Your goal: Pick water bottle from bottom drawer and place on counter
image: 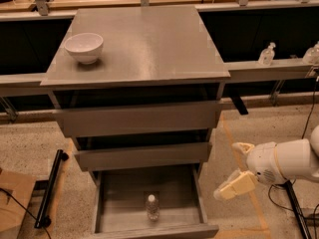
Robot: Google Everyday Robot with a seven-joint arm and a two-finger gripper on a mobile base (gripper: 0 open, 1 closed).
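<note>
The hand, spread and empty, hangs beside the open bottom drawer, which holds the water bottle.

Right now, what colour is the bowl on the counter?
White, in the camera view; the bowl sits on the counter, the pincer hangs beside the bottom drawer.

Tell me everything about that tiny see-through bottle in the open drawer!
The small clear plastic water bottle has a white screw cap. It stands upright and alone on the floor of the pulled-out grey bottom drawer, near its front middle. Only the drawer floor touches it. The robot's cream two-finger gripper is to the right of the drawer in the picture, open, not touching the bottle.
</note>
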